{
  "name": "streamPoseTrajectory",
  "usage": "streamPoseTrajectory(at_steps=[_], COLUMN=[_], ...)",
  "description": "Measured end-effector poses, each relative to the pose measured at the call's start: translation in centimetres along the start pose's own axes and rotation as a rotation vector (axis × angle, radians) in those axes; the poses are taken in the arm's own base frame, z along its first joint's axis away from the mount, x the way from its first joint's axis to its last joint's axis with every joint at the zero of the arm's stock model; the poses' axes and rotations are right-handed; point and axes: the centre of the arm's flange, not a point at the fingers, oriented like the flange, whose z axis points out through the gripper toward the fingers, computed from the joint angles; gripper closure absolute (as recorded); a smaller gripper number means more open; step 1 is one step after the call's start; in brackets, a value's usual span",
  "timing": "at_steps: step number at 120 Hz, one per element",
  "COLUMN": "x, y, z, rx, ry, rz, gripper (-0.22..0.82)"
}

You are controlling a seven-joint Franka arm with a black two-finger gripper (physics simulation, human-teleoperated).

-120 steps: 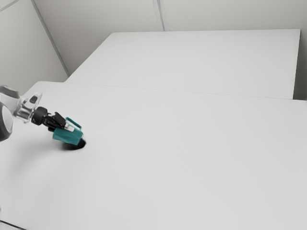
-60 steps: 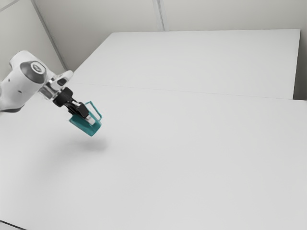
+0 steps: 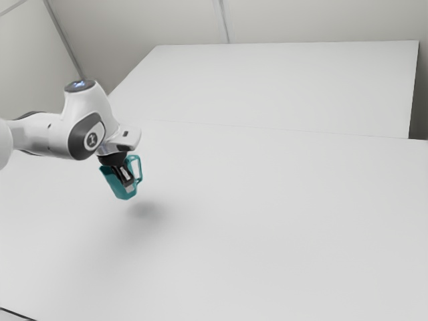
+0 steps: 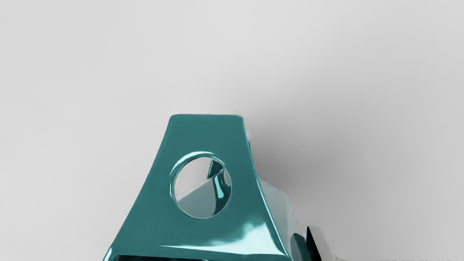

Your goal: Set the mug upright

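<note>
Pale grey room walls (image 3: 154, 23); plain white counter (image 3: 267, 221) below the fingers, soft shadow (image 3: 144, 211) on it. Mug (image 3: 118, 188) – glossy teal, tapering body, tilted, off the counter, pinched between the fingers (image 3: 124, 174). Angular loop handle (image 3: 140, 163) juts beside them – round hole (image 4: 203, 188) in teal face, wrist view.

mug (image 3: 114, 181): teal | gripper (image 3: 128, 182): black | arm (image 3: 87, 112): white, dark grey | table (image 3: 267, 221): pale grey
</note>
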Motion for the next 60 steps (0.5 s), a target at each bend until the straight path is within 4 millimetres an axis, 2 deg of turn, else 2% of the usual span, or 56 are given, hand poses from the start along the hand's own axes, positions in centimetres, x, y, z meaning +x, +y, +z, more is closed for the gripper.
streamPoseTrajectory(at_steps=[32,60], x=[0.6,0.5], y=[1.9,2.1], z=[1.0,2.4], rx=[0.136,0.161], ry=[0.044,0.087], rz=[0.013,-0.053], gripper=[0.77,0.77])
